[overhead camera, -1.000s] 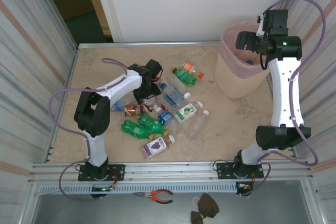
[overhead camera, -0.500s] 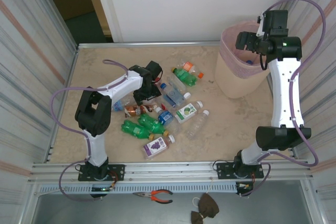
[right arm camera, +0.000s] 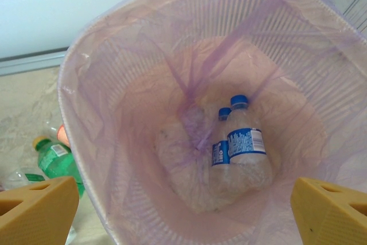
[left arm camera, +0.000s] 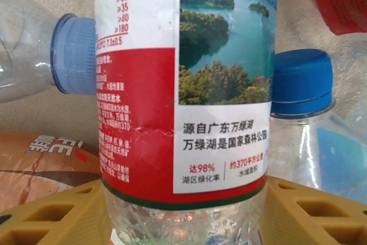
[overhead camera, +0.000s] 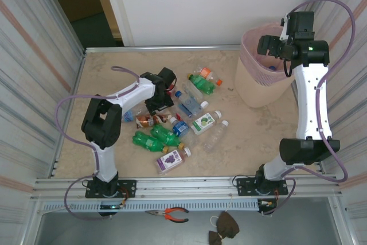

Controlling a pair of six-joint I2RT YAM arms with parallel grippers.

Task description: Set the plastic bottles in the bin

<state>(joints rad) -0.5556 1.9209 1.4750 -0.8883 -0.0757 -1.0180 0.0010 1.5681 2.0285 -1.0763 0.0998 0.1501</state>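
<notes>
Several plastic bottles lie in a heap at the table's middle: a green one [overhead camera: 202,83], a clear blue-capped one [overhead camera: 189,104], two green ones [overhead camera: 152,139] and a purple-labelled one [overhead camera: 172,160]. My left gripper [overhead camera: 162,102] is down in the heap's left part. In the left wrist view its yellow fingers [left arm camera: 51,216] press both sides of a clear red-labelled bottle [left arm camera: 172,84], with blue caps [left arm camera: 301,81] of neighbours behind. My right gripper [overhead camera: 265,44] hangs open over the pink bin [overhead camera: 261,84]. Inside the bin [right arm camera: 114,84] lie two clear blue-labelled bottles [right arm camera: 246,142].
Pleated, striped curtains close in both sides of the table [overhead camera: 103,67]. Red-handled pliers [overhead camera: 172,214] and a dark cloth item [overhead camera: 223,228] lie on the ledge in front of the arm bases. An orange-brown-labelled bottle [left arm camera: 40,164] lies beside the held bottle.
The left gripper's fingers have narrowed onto the red-labelled bottle and the wrist has shifted slightly. The right arm has stayed still over the bin.
</notes>
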